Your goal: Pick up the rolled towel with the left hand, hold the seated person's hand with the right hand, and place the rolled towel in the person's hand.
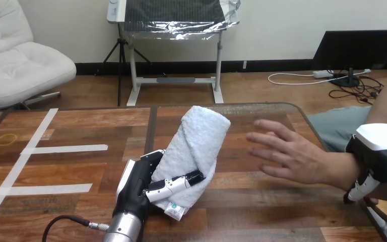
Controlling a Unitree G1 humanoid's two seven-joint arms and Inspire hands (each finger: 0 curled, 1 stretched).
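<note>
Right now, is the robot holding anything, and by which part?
Its left hand grips the rolled towel near its lower end; right hand clasps the person's wrist.

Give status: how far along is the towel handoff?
Done: left hand has its fingers curled round the rolled towel. In hand: right hand wraps the person's wrist; the person's hand is open, apart from the towel. Left: placing the towel in it.
</note>
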